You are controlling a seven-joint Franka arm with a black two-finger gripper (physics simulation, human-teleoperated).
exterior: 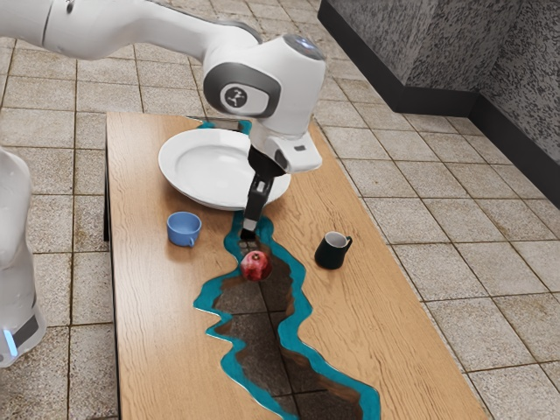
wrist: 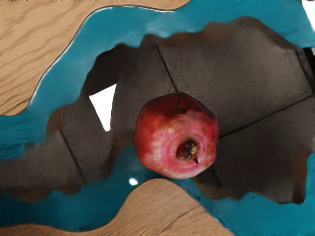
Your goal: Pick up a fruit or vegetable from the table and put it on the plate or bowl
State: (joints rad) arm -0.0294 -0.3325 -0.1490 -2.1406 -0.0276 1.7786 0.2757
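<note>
A red pomegranate [exterior: 255, 265] lies on the dark resin strip in the middle of the wooden table [exterior: 367, 315]. In the wrist view the pomegranate [wrist: 176, 135] sits directly under my hand, crown end facing up. My black gripper [exterior: 248, 234] hangs a short way above the pomegranate, slightly toward the plate, and does not touch it. A large white plate [exterior: 210, 162] rests on the far part of the table, behind the gripper, with nothing on it.
A small blue cup [exterior: 184, 228] stands to the exterior view's left of the gripper. A black mug [exterior: 332, 249] stands to its right. A teal-edged dark river inlay [exterior: 262, 341] runs along the table's length. Tiled floor surrounds the table.
</note>
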